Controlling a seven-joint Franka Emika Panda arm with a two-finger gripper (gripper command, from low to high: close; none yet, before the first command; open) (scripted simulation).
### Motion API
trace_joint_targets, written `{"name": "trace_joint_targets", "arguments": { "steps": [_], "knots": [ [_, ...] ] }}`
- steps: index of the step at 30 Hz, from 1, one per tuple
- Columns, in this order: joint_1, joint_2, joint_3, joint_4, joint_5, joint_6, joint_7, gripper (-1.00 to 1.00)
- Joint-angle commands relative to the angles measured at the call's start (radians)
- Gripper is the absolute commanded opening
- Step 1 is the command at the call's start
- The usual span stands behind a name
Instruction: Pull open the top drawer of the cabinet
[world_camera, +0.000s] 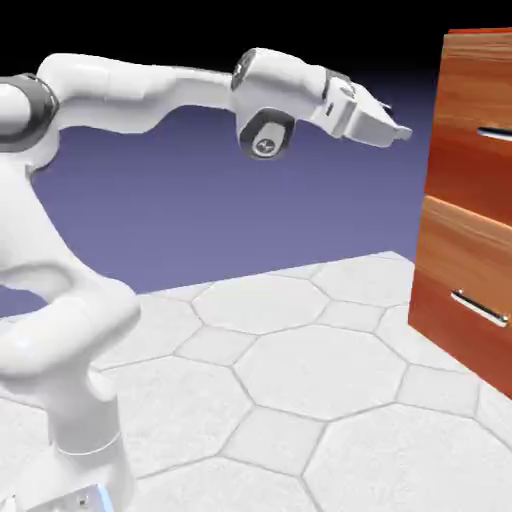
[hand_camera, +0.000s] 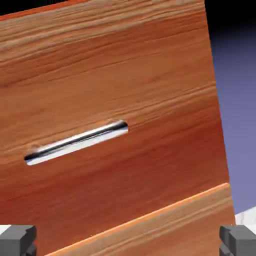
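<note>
Wood grain, glossy and reddish-brown, covers the tall boxy cabinet (world_camera: 470, 190) — the landmark for everything else. Its upper front, the wide rectangular top drawer (hand_camera: 115, 90), sits flush with the cabinet face, closed, and carries a thin horizontal silver bar handle (hand_camera: 76, 142) with a bright metallic sheen. Below it lies the like lower drawer front (world_camera: 462, 290), with its own slim silver bar (world_camera: 478, 307).

The white, smooth-shelled robot arm's two-finger gripper (world_camera: 396, 131) hangs level with the top drawer, pointing at the cabinet but still apart from it, with backdrop between the two. Its jaws stand spread wide and pinch nothing; small grey fingertips (hand_camera: 19, 239) show at the hand view's bottom corners, far apart.

Under the cabinet spreads the pale bench (world_camera: 300, 380), patterned in large octagonal tiles with a faintly mottled surface.

The exterior view shows only the cabinet's front edge obliquely, with just a sliver of the upper handle at the frame's edge — the hand view, tilted, shows that whole handle and the fine streaked grain, plus the seam above the lower drawer.
</note>
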Motion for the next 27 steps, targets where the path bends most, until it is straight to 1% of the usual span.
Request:
{"name": "trace_joint_targets", "arguments": {
  "steps": [1,27],
  "knots": [
    [-0.036,0.0,0.034,0.023,0.035,0.0,-0.006,0.0],
    [-0.979,-0.005,0.916,0.633,0.951,0.006,-0.172,0.0]
  ]
}}
